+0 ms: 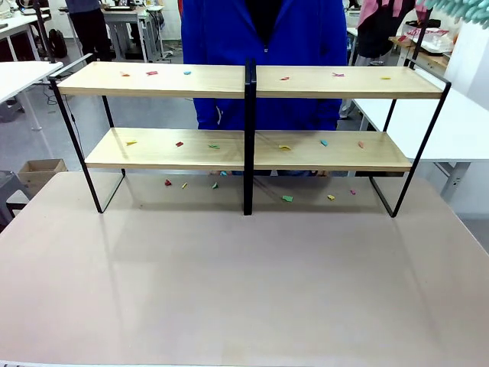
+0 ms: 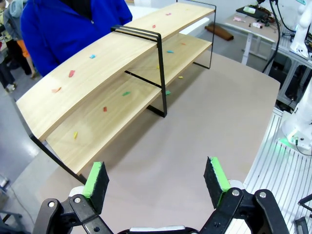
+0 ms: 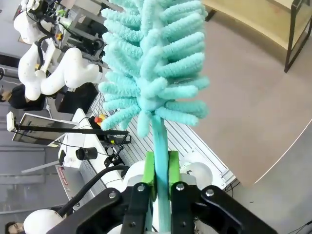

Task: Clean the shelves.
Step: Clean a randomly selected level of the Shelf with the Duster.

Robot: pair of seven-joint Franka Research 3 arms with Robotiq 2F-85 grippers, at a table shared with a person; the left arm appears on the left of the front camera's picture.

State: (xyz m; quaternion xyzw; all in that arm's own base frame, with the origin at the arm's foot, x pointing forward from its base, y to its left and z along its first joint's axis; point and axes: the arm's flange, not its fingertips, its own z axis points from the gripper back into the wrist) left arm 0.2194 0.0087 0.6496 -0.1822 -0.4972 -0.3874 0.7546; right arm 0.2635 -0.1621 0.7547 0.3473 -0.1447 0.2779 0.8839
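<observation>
Where the beige table (image 1: 244,290) nears a person in a blue jacket (image 1: 229,30), the shelves (image 1: 191,82) stand upright on it. A turquoise duster (image 3: 151,58) is clamped by its handle in the right gripper (image 3: 162,170). The left gripper (image 2: 156,183) hangs above the table, jaws apart and empty. Coloured scraps (image 1: 287,198) dot both boards and the tabletop beneath.

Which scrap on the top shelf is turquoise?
The third scrap from the robot's left on the top board; the others are red, pink, orange or yellow.

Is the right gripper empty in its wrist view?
No, the right gripper is shut on the thin handle of a fluffy teal duster.
</observation>
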